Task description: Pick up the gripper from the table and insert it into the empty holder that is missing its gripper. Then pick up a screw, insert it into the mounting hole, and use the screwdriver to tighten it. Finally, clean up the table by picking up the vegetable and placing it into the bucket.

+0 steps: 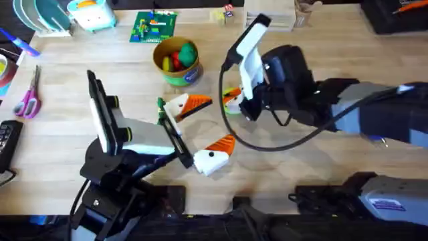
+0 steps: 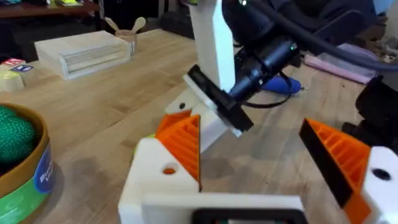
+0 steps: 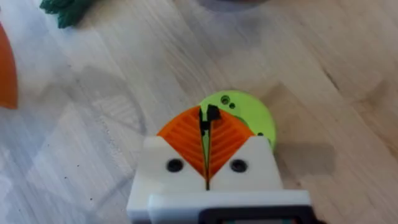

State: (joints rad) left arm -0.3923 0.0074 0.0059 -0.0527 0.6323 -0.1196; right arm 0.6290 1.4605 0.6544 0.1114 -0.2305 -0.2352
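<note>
My right gripper [image 1: 234, 102] points down over a round green disc [image 3: 245, 109]. In the right wrist view it [image 3: 207, 121] is shut on a small black screw [image 3: 211, 114]. My left gripper [image 1: 200, 128] stands open on the table [image 1: 321, 174], both white fingers carrying orange ribbed pads. In the left wrist view, one white holder [image 2: 165, 180] has the orange gripper piece [image 2: 183, 146] seated in it, and its mounting hole [image 2: 169, 169] shows orange. The yellow bucket [image 1: 177, 61] holds red, green and yellow shapes. A green leafy vegetable [image 1: 160, 107] lies beside the left gripper. A blue object [image 2: 283, 84] lies behind the right arm.
Pink-handled scissors [image 1: 28, 100] lie at the left edge, with a black device [image 1: 7, 140] below them. A green brick plate [image 1: 154, 27] and a pale wooden box [image 1: 271, 17] sit at the back. A black cable [image 1: 267, 144] loops under the right arm.
</note>
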